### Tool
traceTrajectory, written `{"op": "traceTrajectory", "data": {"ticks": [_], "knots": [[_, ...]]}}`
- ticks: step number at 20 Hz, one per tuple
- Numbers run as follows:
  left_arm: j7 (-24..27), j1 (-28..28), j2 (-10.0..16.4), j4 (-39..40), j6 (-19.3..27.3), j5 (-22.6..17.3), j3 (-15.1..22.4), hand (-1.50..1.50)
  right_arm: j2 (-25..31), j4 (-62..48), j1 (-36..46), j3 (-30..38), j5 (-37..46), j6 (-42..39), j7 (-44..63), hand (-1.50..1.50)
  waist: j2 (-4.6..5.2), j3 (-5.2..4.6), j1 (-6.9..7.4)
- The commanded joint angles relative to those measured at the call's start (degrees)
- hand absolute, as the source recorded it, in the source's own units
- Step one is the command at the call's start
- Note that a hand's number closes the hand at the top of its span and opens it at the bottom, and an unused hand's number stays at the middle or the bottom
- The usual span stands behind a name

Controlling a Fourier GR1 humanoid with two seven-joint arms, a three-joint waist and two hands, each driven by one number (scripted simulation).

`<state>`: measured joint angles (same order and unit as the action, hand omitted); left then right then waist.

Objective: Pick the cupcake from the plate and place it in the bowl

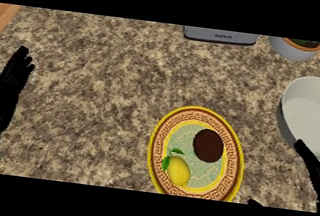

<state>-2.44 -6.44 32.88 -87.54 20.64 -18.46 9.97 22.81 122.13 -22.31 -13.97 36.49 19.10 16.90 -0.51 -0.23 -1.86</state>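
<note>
Cupcake (208, 145) not yet picked: sits on the yellow-rimmed plate (156, 147), upper right part of the plate's centre, dark round top facing up. Lemon (177, 170) w/ leaf on same plate, lower left of cupcake, near it but apart. Bowl (314, 119) white, on desk (109, 63) to the right of the plate and a bit further back, near plate rim, not touching as far as I can tell. Right hand (317, 174) comes in at lower right, beside the plate, in front of the bowl's near wall; fingers straight, thumb tip showing apart near the bottom edge, so spread, holding nothing. Left hand (6, 86) rests at far left edge, fingers up and relaxed, nothing in it. Step in hand, my read: reach + grasp w/ right hand. To do it well: bring the hand in over the plate from the right, keep thumb and fingers wide till they straddle the cupcake, close round its sides, not on top. Approach from bowl side so the lemon isn't nudged. Lift straight up clear of the plate rim and the bowl wall before going across. Grey appliance (220, 35) and white pot (296, 49) at the back edge, well clear of the path
</note>
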Motion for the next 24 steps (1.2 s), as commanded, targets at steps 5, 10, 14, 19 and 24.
{"op": "traceTrajectory", "data": {"ticks": [5, 10, 14, 19, 24], "knots": [[0.0, -3.1, -3.1, 3.2, -2.0, 2.4, -1.9, 0.0, -4.2, 13.0, 2.4, -5.7, 15.2, -9.8, 19.6, -1.5, 0.54, 0.17, 1.63], [0.6, 0.2, -4.8, -0.4, -1.4, 4.8, -0.3, 0.0, -2.1, 11.3, 18.8, 1.8, 6.3, -23.8, 28.4, -1.5, 0.61, 0.18, 2.47], [-0.3, -3.8, -3.3, 3.4, -5.0, 2.1, -3.1, 0.0, -2.3, 6.9, 24.7, -2.2, 4.4, -34.8, 35.7, -1.5, 0.8, 0.12, 2.46], [-1.7, -4.2, -3.6, 2.2, -4.3, 3.7, -2.5, 0.0, -3.0, -2.0, 34.4, -0.4, -2.3, -45.4, 43.2, -1.5, 0.76, 0.13, 2.95], [-0.6, -2.8, -4.4, 3.4, -4.9, 5.0, -2.4, 0.0, -6.6, -10.8, 39.7, -1.3, -6.6, -49.3, 45.8, -1.5, 0.68, 0.15, 2.69]]}}
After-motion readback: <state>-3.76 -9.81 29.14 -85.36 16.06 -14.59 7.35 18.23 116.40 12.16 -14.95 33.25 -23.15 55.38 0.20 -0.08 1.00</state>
